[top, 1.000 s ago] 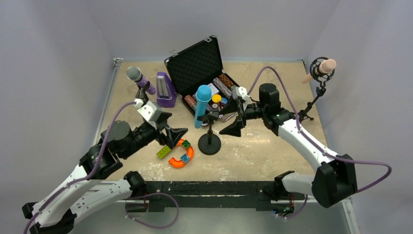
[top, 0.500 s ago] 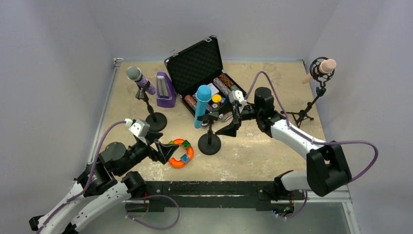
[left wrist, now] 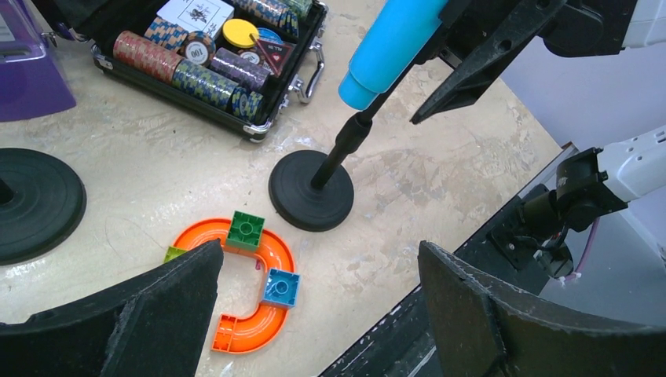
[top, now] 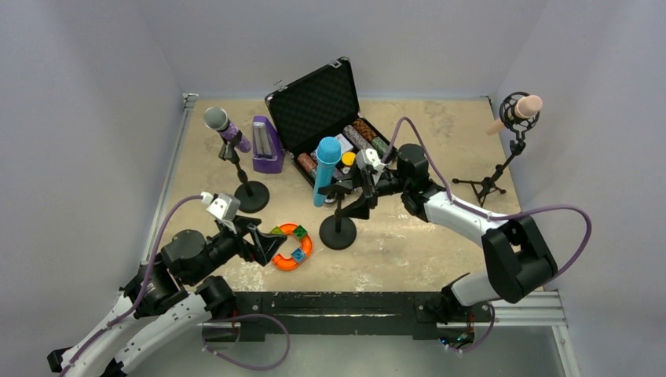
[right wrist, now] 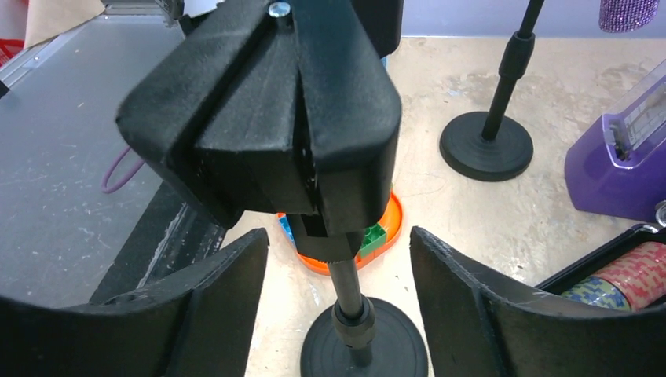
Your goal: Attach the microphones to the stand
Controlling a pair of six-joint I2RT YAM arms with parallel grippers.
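The bright cyan-blue stick microphone (top: 325, 169) sits in the clip (right wrist: 267, 102) of the black round-based stand (top: 338, 233); my right claw (right wrist: 338, 236) straddles that clip unclenched, my left claw (left wrist: 318, 251) hangs released, so next I'd squeeze gently to seat it.

"100" on a poker chip (left wrist: 196, 52), white card (left wrist: 196, 13) print too small to read

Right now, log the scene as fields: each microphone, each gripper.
purple microphone: clipped on the left stand
cyan microphone: clipped on the middle stand, head up
pink microphone: held atop the tripod stand
left gripper: open, empty, beside the orange toy track
right gripper: open, fingers either side of the middle stand's clip, contact unclear
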